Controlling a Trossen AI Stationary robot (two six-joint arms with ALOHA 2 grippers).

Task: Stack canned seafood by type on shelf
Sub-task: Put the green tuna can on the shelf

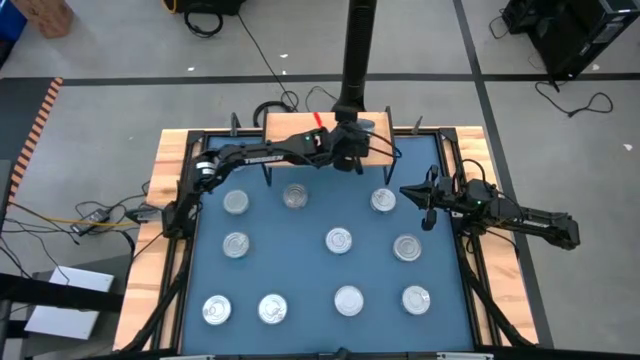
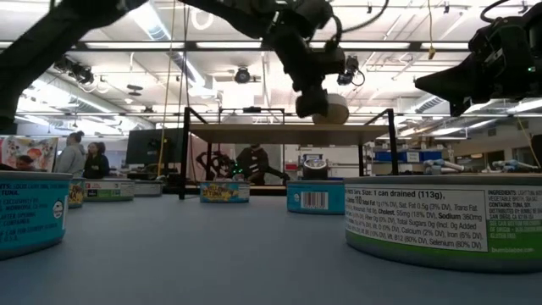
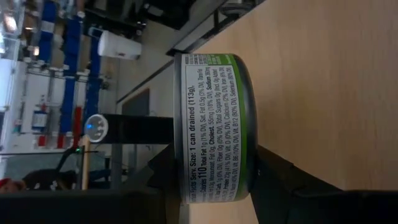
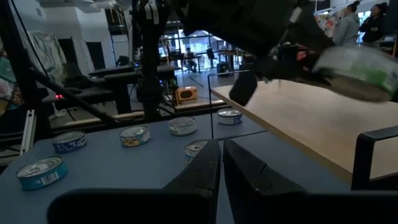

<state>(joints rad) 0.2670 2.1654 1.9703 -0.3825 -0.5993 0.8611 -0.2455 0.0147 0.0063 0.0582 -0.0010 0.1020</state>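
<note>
Green-labelled tin (image 3: 214, 127) is clamped in left tool (image 1: 350, 150), held just over the shelf (image 1: 290, 125) | if let go while tilted, it could roll off | right tool (image 4: 219, 163) parked beside counter edge, fingers nearly closed, nothing held | other tins (image 1: 338, 240) are left on blue mat (image 1: 310, 270)

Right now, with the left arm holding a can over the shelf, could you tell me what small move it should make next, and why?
Probably lower it straight down. The left gripper is shut on a green-labelled can, which hangs just above the shelf rather than resting on it, so opening now would drop it. The right gripper waits shut at the mat's right edge.
</note>
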